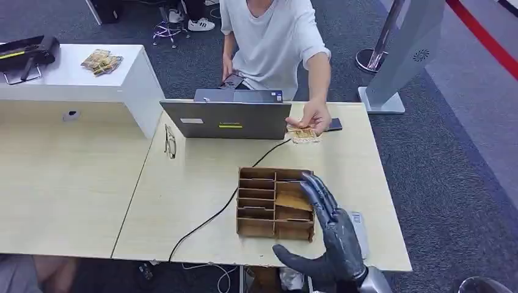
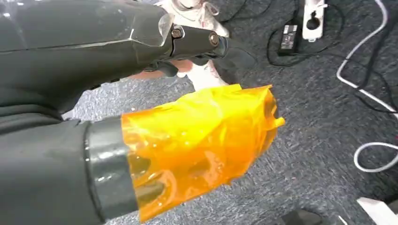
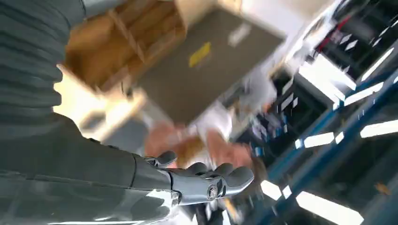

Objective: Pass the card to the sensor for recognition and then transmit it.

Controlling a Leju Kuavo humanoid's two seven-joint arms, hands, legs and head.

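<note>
A person across the table holds a tan card just above the tabletop, beside the laptop. My right hand hovers near the table's front edge with fingers stretched out and thumb spread, holding nothing. Its fingertips reach over the right side of the wooden organizer. A small grey device lies on the table just right of that hand, partly hidden by it. The right wrist view is blurred; the right hand there is empty, facing the person's hand and card. My left hand, its thumb wrapped in orange film, hangs over the floor, empty.
A black cable runs from the laptop across the table to its front edge. Glasses lie left of the laptop, a dark phone by the person's hand. A white counter stands back left. Cables and a power strip lie on the floor.
</note>
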